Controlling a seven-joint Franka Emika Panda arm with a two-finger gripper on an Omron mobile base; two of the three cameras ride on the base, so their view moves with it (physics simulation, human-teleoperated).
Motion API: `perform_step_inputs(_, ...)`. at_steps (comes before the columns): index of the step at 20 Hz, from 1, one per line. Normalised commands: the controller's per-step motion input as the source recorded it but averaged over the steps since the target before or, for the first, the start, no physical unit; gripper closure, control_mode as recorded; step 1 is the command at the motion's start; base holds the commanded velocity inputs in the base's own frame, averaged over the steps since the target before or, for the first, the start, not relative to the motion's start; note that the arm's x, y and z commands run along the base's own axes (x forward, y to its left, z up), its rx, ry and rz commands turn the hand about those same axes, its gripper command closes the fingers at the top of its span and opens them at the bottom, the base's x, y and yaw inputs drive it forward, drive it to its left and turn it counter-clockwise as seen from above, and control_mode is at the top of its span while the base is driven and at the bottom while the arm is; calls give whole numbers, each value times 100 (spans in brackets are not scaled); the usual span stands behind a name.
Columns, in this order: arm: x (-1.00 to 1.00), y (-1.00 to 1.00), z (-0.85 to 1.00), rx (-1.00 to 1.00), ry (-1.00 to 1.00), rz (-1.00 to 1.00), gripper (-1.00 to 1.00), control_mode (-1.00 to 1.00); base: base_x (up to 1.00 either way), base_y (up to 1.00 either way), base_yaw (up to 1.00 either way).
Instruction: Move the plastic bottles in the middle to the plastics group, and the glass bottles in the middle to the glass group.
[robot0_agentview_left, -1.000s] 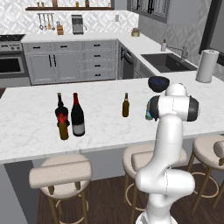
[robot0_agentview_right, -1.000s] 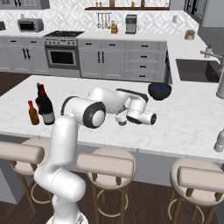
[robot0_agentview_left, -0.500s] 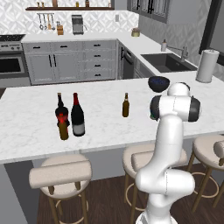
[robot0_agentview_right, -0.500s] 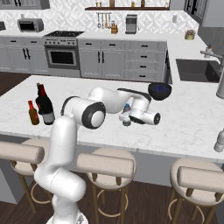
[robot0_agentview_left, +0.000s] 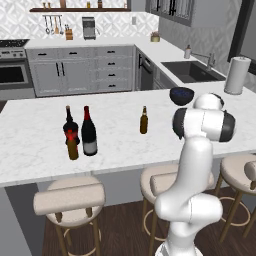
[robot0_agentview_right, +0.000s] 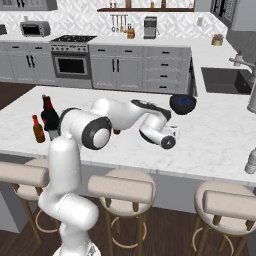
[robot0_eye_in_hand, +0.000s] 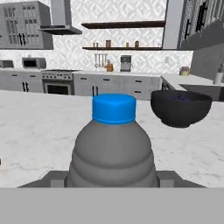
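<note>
Plastic bottle (robot0_eye_in_hand: 113, 153) sits right in front of the hand camera, held upright over the white marble counter (robot0_eye_in_hand: 39, 127), its grey ribbed shoulders rising to a bright blue cap (robot0_eye_in_hand: 113, 108). The gripper (robot0_eye_in_hand: 113, 179) has its two dark fingers (robot0_eye_in_hand: 52, 178) pressed against the bottle's sides, one on each flank, so the pincer is drawn in narrow around the bottle body and grips it. In the right base view the gripper (robot0_agentview_right: 170, 137) sits low at the counter, near the middle of the island, with the arm (robot0_agentview_right: 125, 112) stretched out over the marble; the bottle itself is mostly hidden there behind the hand.

Just beyond the bottle stands a dark blue bowl (robot0_eye_in_hand: 180, 107), also seen in the left base view (robot0_agentview_left: 181, 95) and the right base view (robot0_agentview_right: 182, 104), near the far edge of the island.

A slim olive-brown beer bottle (robot0_agentview_left: 144, 120) stands alone on the counter, well apart from the bowl. Farther left, a tall black wine bottle (robot0_agentview_left: 89, 131) with a red foil top and pale label stands just beside a dark bottle with a red label (robot0_agentview_left: 70, 128) and a stubby amber bottle (robot0_agentview_left: 73, 148). Three stools (robot0_agentview_left: 70, 199) line the near side of the island.
</note>
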Motion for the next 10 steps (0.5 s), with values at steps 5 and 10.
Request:
perform_step_inputs(5, -9, -27, 13, -7, 4, -85, 100, -100, 0, 0, 0)
perform_step_inputs(10, 0, -35, 1, -6, 8, -89, 100, -100, 0, 0, 0)
